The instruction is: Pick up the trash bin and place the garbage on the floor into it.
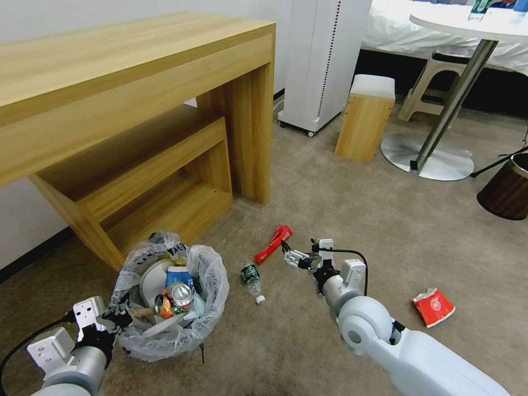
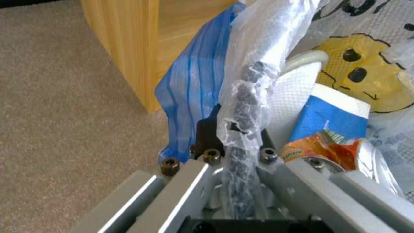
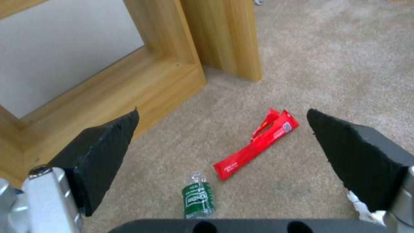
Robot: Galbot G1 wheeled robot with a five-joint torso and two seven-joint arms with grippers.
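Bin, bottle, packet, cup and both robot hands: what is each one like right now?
Trash bin: upright on the carpet, nearly full, bag rim pinched.
Left gripper: shut on the trash bin's rim.
Right gripper: fingers wide open, empty, above the red packet.
Red packet: flat on the carpet, loose.
Green bottle: lying on its side.
Red-white cup: crushed, on the carpet.

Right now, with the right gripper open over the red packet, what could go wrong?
The right gripper hangs open near the red packet; the green bottle lies close and might get knocked. The left gripper pinches the trash bin by its bag-covered rim; the full bin could tip or slip.
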